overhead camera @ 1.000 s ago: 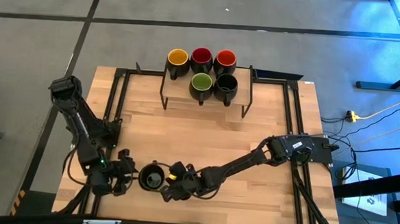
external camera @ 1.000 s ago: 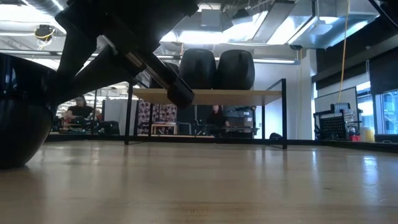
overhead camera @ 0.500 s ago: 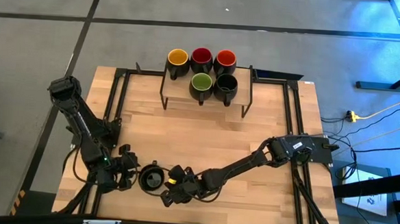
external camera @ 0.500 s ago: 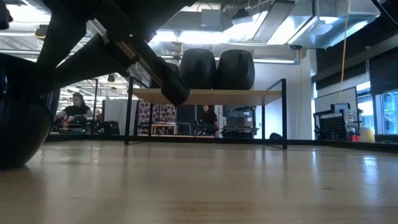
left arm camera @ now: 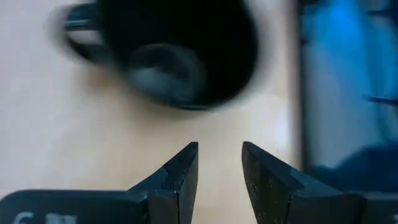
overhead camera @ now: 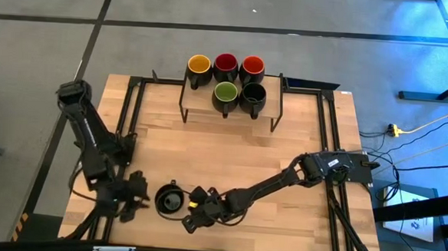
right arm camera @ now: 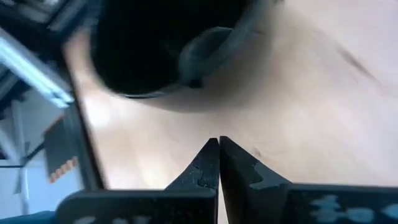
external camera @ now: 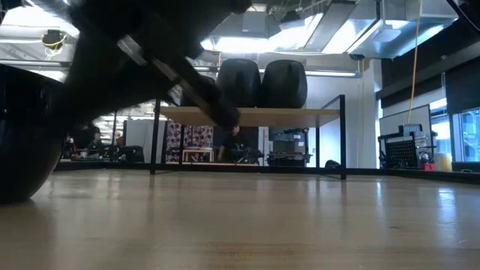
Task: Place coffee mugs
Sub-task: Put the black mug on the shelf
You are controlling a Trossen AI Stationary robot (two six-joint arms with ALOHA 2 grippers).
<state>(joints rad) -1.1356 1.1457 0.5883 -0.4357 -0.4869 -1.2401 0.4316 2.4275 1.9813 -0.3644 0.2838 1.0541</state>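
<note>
Where the surface nears its front edge, stands one black mug, flanked by left gripper, fingers slightly apart on nothing, and right gripper, fingers pressed together, empty. Farther back, holds five mugs on the wooden shelf; the front mug looms cropped in the low view.

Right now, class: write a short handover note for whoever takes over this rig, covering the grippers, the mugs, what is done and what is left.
Left gripper: open, empty, beside the loose black mug.
Right gripper: shut, empty, on that mug's other side.
Done: five mugs sit on the wooden shelf: yellow, red, orange-red, green, black.
Left: the loose mug, upright at the table's near edge, held by neither gripper.
</note>
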